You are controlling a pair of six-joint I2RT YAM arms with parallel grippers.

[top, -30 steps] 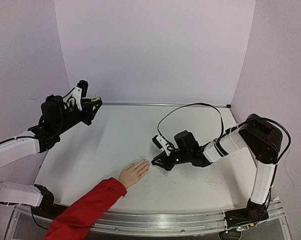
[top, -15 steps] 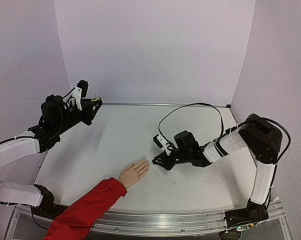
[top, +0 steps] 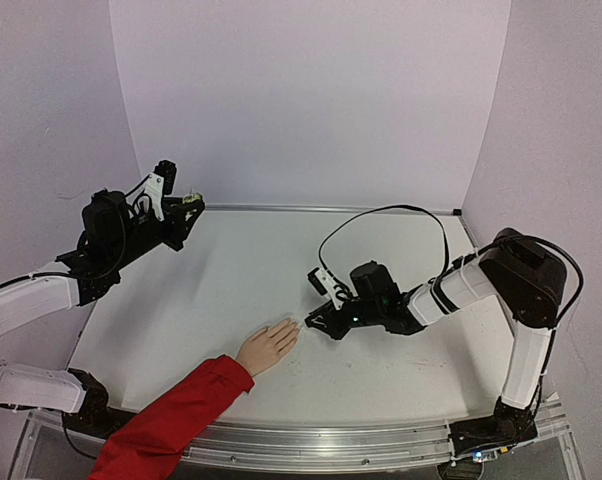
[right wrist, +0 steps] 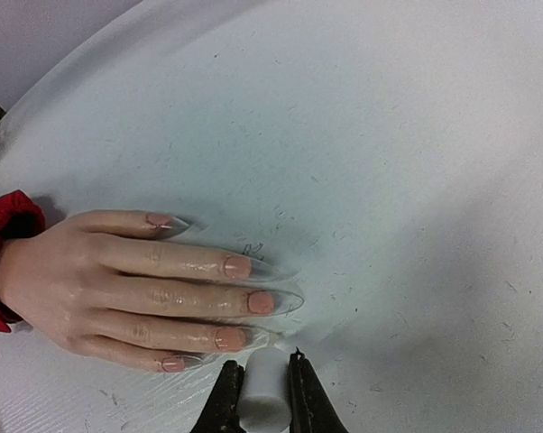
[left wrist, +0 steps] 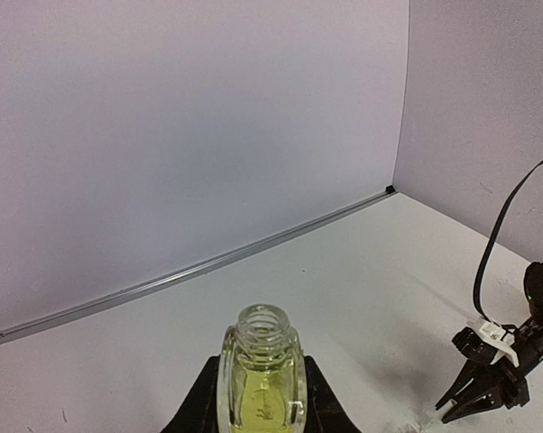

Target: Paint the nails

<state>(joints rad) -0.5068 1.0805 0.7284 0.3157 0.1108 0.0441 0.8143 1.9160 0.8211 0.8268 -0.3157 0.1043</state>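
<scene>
A peach-coloured hand (top: 268, 347) with a red sleeve (top: 171, 420) lies flat on the table, fingers together. Its long clear-tipped nails (right wrist: 270, 301) show in the right wrist view. My right gripper (top: 316, 320) is low at the fingertips and shut on a white cap (right wrist: 266, 395). The cap's front end sits right at the tip of the nail second from the bottom (right wrist: 231, 338). The brush is hidden. My left gripper (top: 186, 203) is raised at the far left and shut on an uncapped bottle of yellow-green liquid (left wrist: 260, 379), held upright.
The right arm's black cable (top: 381, 215) loops above the table's middle. A metal strip (left wrist: 190, 271) runs along the foot of the back wall. Purple walls close in the left, back and right sides.
My right gripper with the cap has crept very slightly to the right by the fingertips. The left arm, the bottle and the hand have not moved.
</scene>
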